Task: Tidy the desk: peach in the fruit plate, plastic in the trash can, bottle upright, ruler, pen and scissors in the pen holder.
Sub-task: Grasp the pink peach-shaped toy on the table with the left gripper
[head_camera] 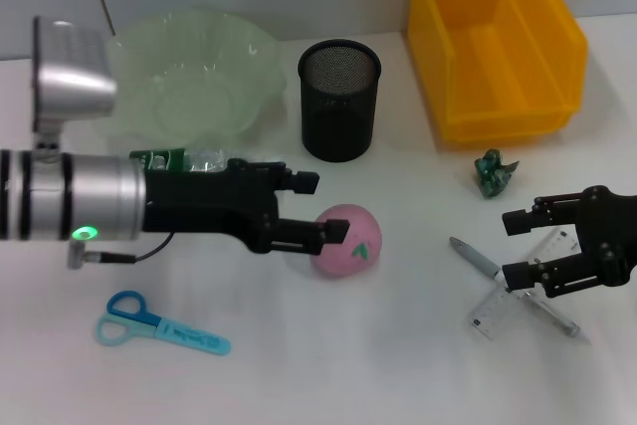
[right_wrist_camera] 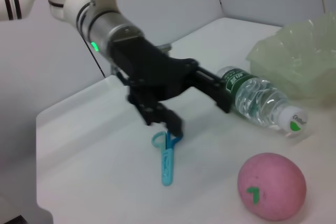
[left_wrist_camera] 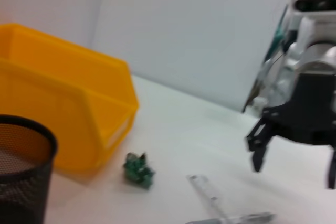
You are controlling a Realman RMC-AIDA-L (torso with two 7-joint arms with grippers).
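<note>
Progress: nothing is seen put away yet — every item is judged still loose on the tabletop, all six steps left.
Peach (head_camera: pixel 346 241): pink, round, matte skin with a small green mark; lies mid-tabletop, in front of the pen holder, outside the fruit plate.
Fruit plate (head_camera: pixel 194 75): pale green, translucent, wavy-rimmed bowl shape, back left of the tabletop; no fruit is seen in it.
Pen holder (head_camera: pixel 339 99): black wire-mesh cylinder, upright, back centre; looks empty from the head view.
Trash can (head_camera: pixel 493 42): yellow hard-plastic bin with open front, back right corner; nothing is seen inside.
Plastic (head_camera: pixel 495 172): small crumpled green scrap, just in front of the trash can.
Bottle (right_wrist_camera: pixel 260 99): clear ribbed plastic, green label, white cap; lying on its side beside the fruit plate, mostly hidden under the left arm in the head view.
Scissors (head_camera: pixel 159 324): blue plastic handles, flat near the front left edge.
Pen (head_camera: pixel 480 262) and ruler (head_camera: pixel 523 286): grey pen crossed over a clear flat ruler, right side of the tabletop.
Left gripper (head_camera: pixel 323 206): fingers spread, holding nothing — positioned just beside the peach.
Right gripper (head_camera: pixel 513 246): fingers spread, empty, over the pen and ruler.
</note>
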